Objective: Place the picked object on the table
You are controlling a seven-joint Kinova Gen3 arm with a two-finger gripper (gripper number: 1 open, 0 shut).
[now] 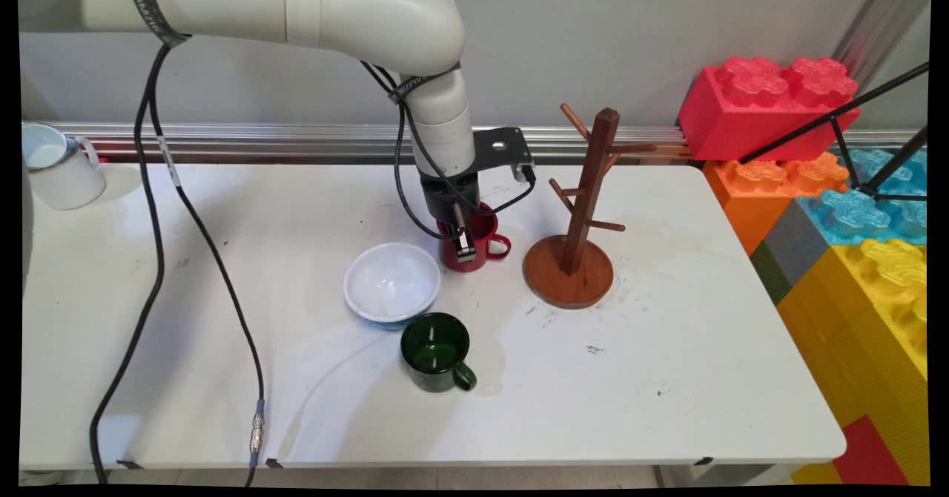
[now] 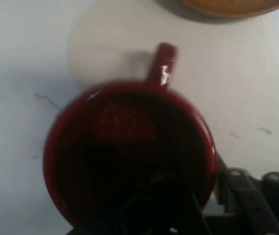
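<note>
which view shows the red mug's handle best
The hand view: the red mug fills it from above and its handle sticks out clear against the white table. In the main view the handle shows only as a small loop on the mug's right, beside the gripper.
</note>
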